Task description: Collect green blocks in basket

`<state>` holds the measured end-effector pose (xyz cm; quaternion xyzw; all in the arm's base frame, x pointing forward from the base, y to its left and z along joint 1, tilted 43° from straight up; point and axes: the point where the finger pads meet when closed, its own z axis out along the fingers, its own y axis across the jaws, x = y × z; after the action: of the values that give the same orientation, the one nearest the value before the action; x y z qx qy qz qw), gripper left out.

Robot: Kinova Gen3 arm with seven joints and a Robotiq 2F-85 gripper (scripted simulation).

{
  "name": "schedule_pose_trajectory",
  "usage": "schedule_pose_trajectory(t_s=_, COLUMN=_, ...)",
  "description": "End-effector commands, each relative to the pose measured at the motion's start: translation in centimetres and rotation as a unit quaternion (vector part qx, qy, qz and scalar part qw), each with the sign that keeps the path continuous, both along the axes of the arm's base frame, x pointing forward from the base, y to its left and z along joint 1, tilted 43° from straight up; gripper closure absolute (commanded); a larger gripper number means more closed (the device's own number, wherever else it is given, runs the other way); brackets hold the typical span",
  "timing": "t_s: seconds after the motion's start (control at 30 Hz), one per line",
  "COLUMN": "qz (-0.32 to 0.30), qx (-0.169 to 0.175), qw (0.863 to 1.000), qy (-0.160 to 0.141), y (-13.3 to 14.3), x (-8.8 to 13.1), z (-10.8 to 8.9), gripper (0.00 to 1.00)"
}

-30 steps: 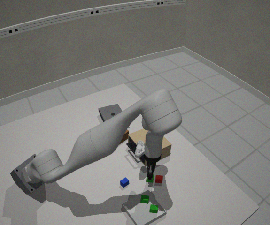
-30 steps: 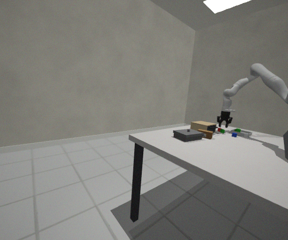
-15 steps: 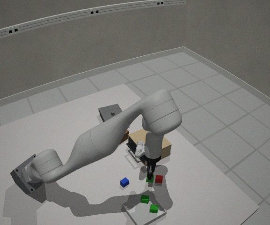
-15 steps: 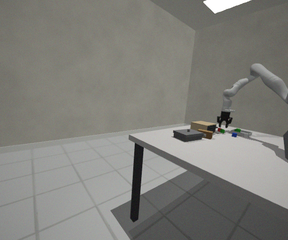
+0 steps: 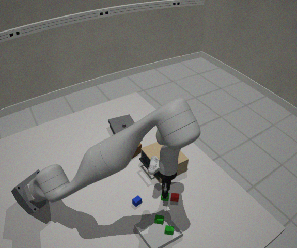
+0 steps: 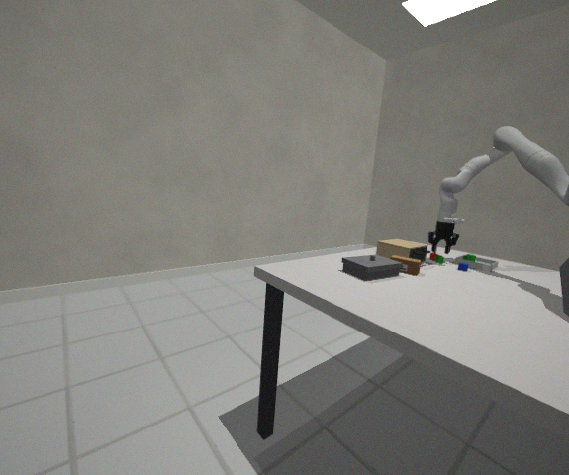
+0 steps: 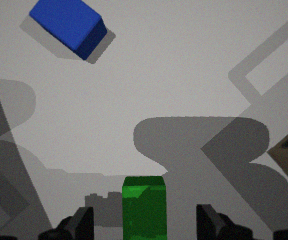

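A green block [image 5: 165, 199] lies on the white table beside a red block [image 5: 174, 197]. My gripper [image 5: 165, 192] points straight down just above the green block and is open. In the wrist view the green block [image 7: 144, 205] sits between my two spread fingers, which stand apart from its sides. The basket [image 5: 157, 229], a shallow grey tray near the table's front edge, holds two green blocks [image 5: 159, 219] [image 5: 169, 229]. The light wooden cabinet stands just behind my wrist, its dark front facing left. The metal box [image 5: 120, 124] has its lid with a small knob on top.
A blue block [image 5: 137, 200] lies left of the green one; it also shows in the wrist view [image 7: 69, 25]. A small brown wooden piece [image 6: 406, 264] lies between the metal box and the cabinet. My arm's base [image 5: 28, 193] is bolted at the table's left.
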<state>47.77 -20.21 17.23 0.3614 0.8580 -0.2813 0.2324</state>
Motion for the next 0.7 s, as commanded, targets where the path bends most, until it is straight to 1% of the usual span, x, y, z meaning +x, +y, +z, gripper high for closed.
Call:
schedule_pose_trajectory(t_s=0.0, qz=0.000, qx=-0.002, qw=1.000, qy=0.000, y=-0.4, x=0.0, z=-0.3, gripper=0.35)
schedule_pose_trajectory(t_s=0.67, qz=0.000, qx=-0.002, qw=1.000, qy=-0.001, y=-1.7, x=0.5, z=-1.7, gripper=0.35)
